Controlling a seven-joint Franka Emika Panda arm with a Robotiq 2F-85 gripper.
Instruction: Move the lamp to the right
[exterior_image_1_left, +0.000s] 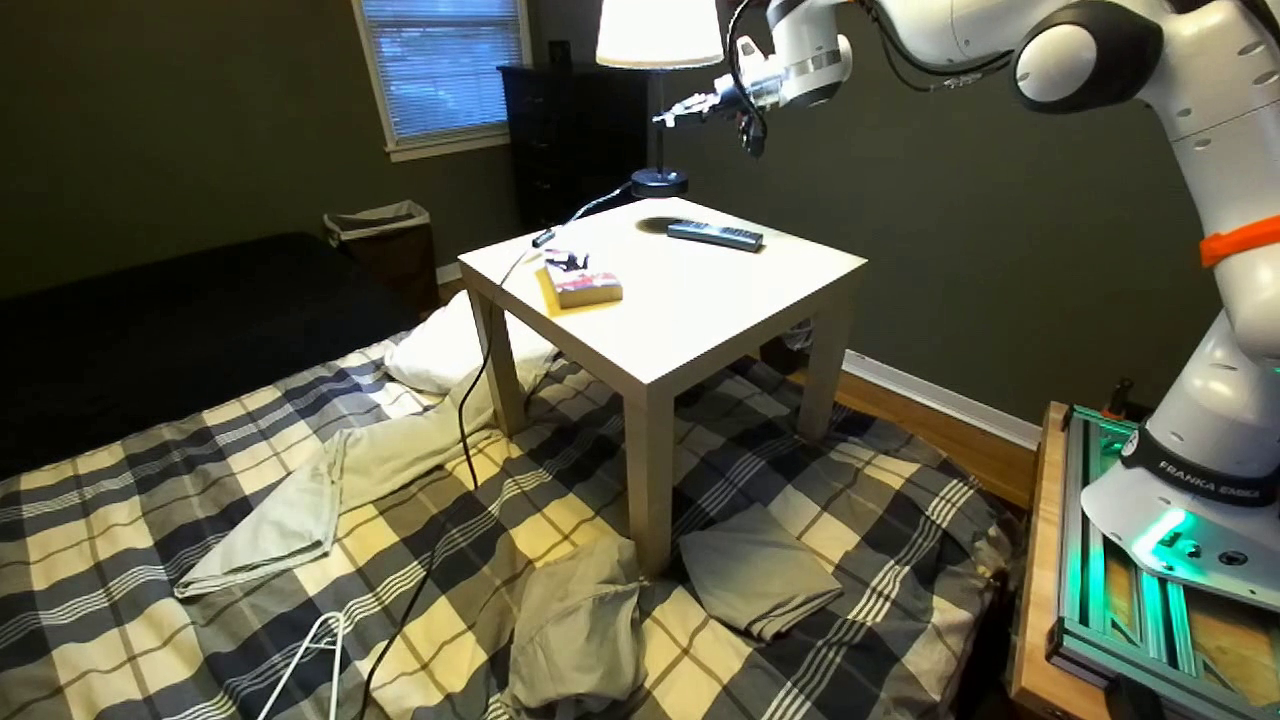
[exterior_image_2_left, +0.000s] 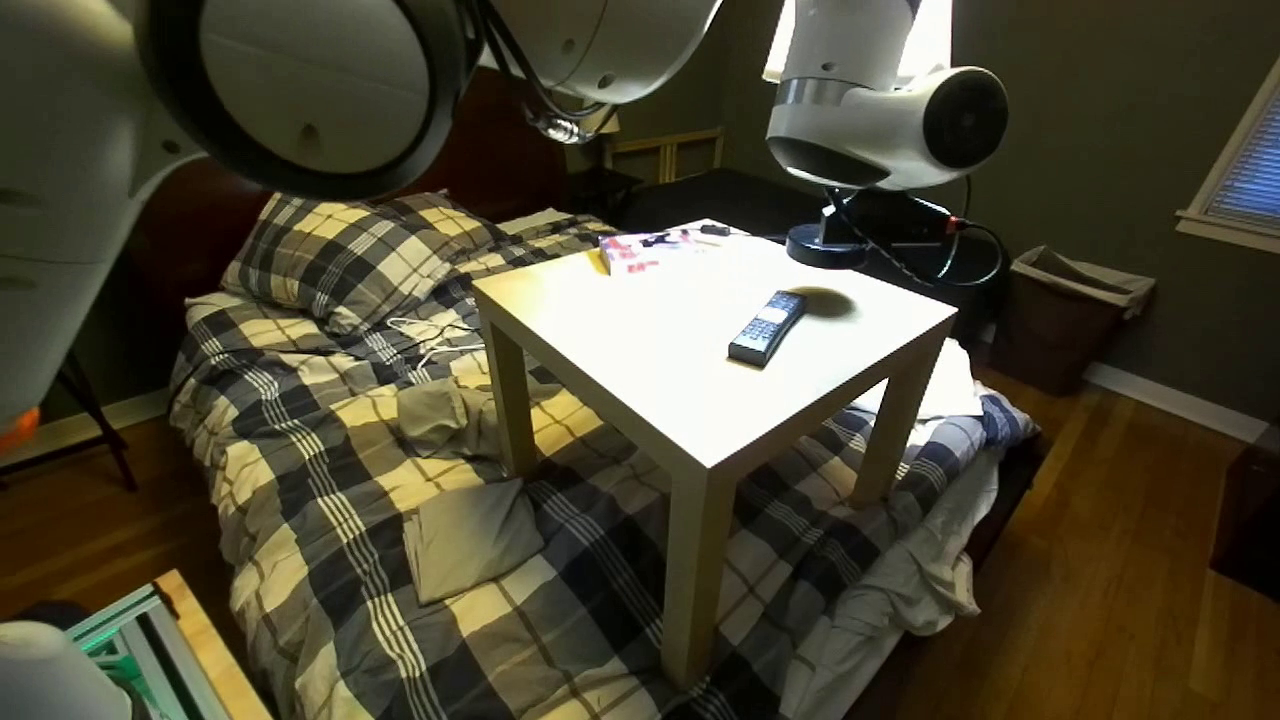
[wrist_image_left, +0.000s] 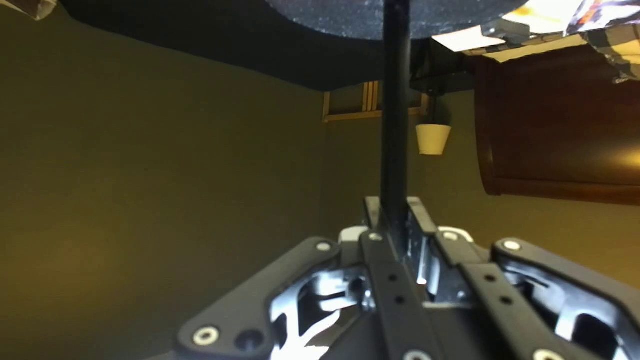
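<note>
Claw (wrist_image_left: 394, 205) closed on the stem (wrist_image_left: 395, 125) of the lamp (exterior_image_1_left: 659, 35), base (exterior_image_1_left: 659, 183) held clear above the desk (exterior_image_1_left: 720, 300), with remote control (exterior_image_1_left: 715, 236) lying just beside the base's shadow (exterior_image_1_left: 654, 225), book (exterior_image_1_left: 583, 285) farther off, and cord (exterior_image_1_left: 543, 238) trailing past the book over the desk's edge.

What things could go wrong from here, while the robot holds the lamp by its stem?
The hand grips the lamp only by its thin stem, so it could slip or swivel.
The cord hangs over the edge of the table; it might snag or pull tight.
The base seems raised; if it comes down towards the remote, it could land on it.
</note>
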